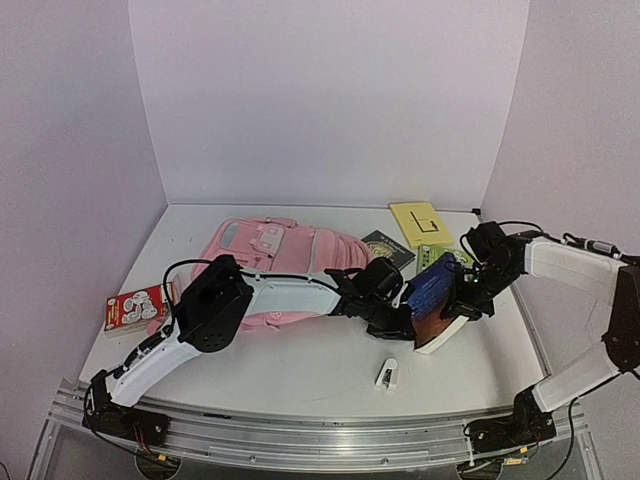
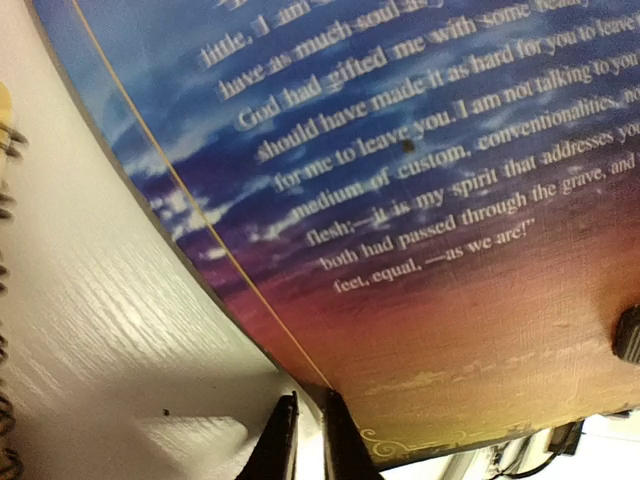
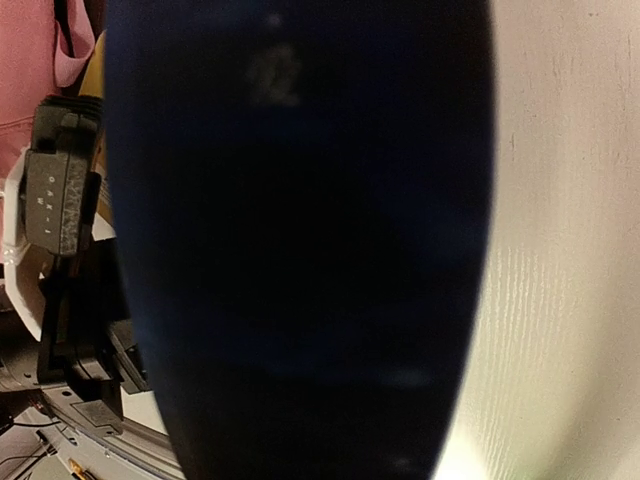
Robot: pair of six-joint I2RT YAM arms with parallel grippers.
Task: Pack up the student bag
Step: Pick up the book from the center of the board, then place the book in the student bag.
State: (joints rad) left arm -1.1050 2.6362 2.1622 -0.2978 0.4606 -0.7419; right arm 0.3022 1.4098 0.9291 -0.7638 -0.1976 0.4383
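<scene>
In the top view the student bag [image 1: 270, 262] lay flat on the white bench [image 1: 300, 370], left of centre and toward the back. The left arm [image 1: 290, 295] reached across the bag's front edge to a book [image 1: 432, 300] with a blue and orange cover, which stood tilted just right of the bag. The left jaws were at the book's lower left side. The right arm [image 1: 555, 262] brought the right jaws to its upper right edge. Behind the book lay a yellow notepad [image 1: 420, 222], a dark booklet [image 1: 388, 250] and a partly hidden green item [image 1: 445, 255]. A red packet [image 1: 135, 308] sat just left of the bag, and a small white stapler [image 1: 388, 375] lay in front of the book, apart from it.

The left wrist view showed the printed cover close up. The two fingertips [image 2: 280, 445] were nearly together, but the left jaws were at the book's lower edge without gripping it. A wire spiral binding [image 2: 6, 250] showed at the left border.

In the right wrist view the book was a dark blue blur that hid the fingers, so I could not tell how the right jaws stood. The pink bag showed in the top left corner.
</scene>
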